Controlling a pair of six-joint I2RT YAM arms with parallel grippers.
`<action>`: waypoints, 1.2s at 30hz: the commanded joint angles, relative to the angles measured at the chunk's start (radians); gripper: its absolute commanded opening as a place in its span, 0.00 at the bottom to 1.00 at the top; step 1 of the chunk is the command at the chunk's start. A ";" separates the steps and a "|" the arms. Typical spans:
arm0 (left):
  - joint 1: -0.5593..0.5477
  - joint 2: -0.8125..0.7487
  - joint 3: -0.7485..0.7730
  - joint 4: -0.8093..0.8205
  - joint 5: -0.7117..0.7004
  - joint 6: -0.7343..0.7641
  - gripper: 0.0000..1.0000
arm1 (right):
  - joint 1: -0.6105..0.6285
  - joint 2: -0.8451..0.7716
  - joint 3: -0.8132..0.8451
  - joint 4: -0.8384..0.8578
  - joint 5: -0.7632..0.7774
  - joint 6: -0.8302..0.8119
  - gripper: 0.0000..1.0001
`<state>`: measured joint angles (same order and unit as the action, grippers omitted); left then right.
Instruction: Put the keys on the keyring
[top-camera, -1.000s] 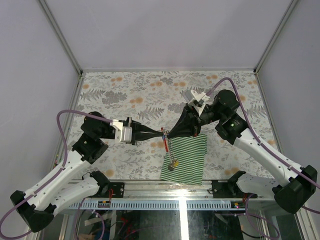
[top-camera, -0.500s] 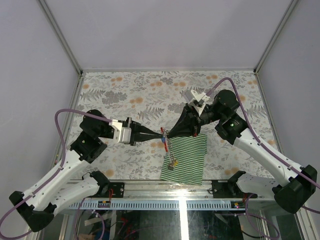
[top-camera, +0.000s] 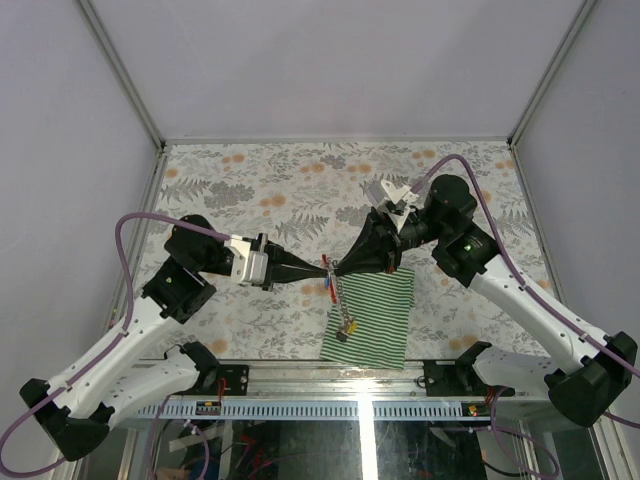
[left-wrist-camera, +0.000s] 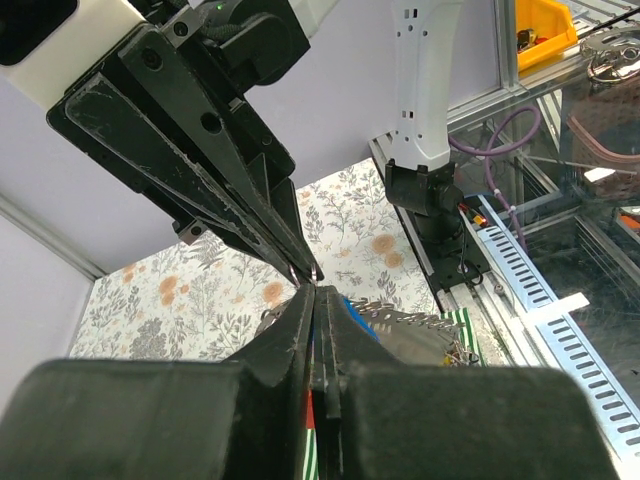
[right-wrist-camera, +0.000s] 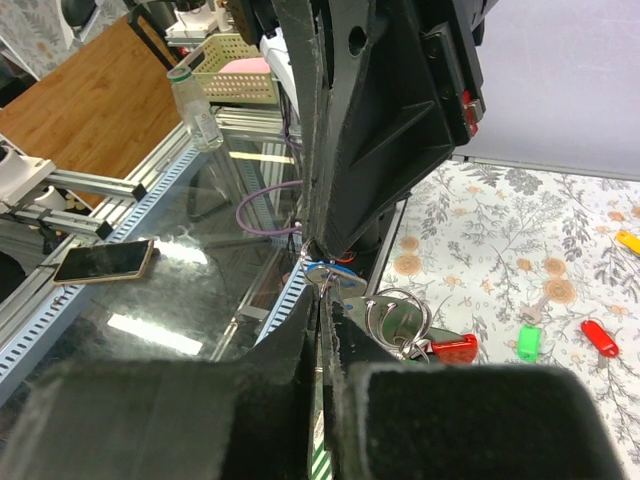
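The left arm's elbow has edged inward since a second ago, while the meeting tips have stayed put. The left gripper (top-camera: 318, 266) reaches level, clenched on a red sliver I cannot identify, and it stands tip to tip with the right gripper (top-camera: 337, 270), which also reaches level and is clamped on the keyring (top-camera: 345, 308). The chain trails over the striped cloth (top-camera: 385, 320), and loose keys (right-wrist-camera: 528, 342) lie on the floral table (top-camera: 250, 180).

A robotics lab — aluminium-framed booth (top-camera: 122, 75), cable duct (top-camera: 300, 409), yellow parts bin (left-wrist-camera: 545, 25).

No lettering, label, brand or number can be read in any view
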<state>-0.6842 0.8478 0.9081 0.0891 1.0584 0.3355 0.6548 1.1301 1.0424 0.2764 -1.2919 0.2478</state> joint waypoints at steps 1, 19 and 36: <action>0.005 -0.018 0.036 0.007 -0.012 0.016 0.00 | 0.008 -0.029 0.101 -0.187 0.027 -0.177 0.00; 0.006 -0.021 0.030 0.008 -0.040 0.010 0.00 | 0.009 -0.033 0.100 -0.108 -0.049 -0.109 0.00; 0.007 -0.003 0.032 0.055 -0.058 -0.049 0.00 | 0.014 -0.015 0.077 -0.008 -0.048 -0.048 0.00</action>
<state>-0.6842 0.8497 0.9089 0.0940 1.0054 0.3004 0.6571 1.1278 1.1091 0.1967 -1.3285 0.1837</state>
